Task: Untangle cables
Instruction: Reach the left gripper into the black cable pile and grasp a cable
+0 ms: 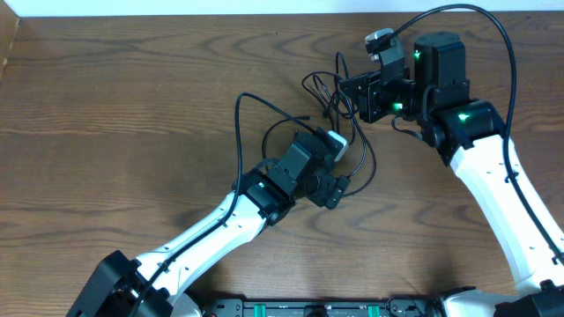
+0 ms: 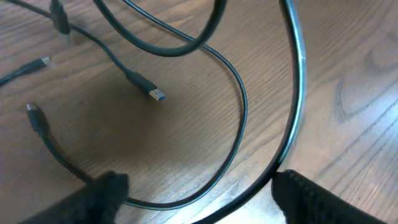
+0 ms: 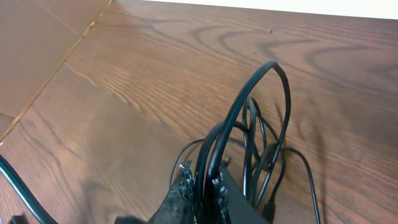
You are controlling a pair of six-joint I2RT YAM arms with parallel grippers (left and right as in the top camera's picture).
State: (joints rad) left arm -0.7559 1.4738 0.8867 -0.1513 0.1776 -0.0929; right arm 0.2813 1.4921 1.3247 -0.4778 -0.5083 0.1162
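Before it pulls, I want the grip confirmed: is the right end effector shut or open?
Shut: the right end effector clamps black loops of the cables tight between its fingers.

Thin black cables (image 1: pixel 328 95), loosely tangled loops on the wood table (image 1: pixel 132 106), one blue-tipped plug (image 2: pixel 157 94) flat

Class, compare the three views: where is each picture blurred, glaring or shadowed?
Overhead: sharp and evenly lit. Left wrist: the left claw's fingers are soft dark blurs, while the blue-tipped USB plug is sharper. Right wrist: the black cables in the right claw cast a soft shadow on the table.
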